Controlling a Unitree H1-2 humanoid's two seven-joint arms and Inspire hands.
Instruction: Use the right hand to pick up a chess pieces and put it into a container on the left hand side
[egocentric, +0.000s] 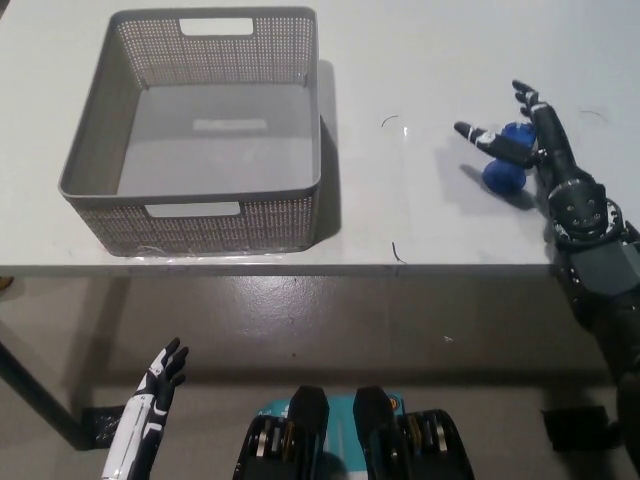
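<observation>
The right hand (520, 140) is at the blue chess piece (507, 168) near the tabletop's (420, 60) right edge, fingers spread around it, grasp not closed. The grey basket (190, 195) sits at the front left. The left hand (160, 385) hangs below the tabletop, fingers apart.

1. One view only, from the robot's head; it looks steeply down from well above.
2. The white table (420, 230) fills the upper half, its near edge crossing mid-picture; the floor (330, 320) fills the lower half.
</observation>
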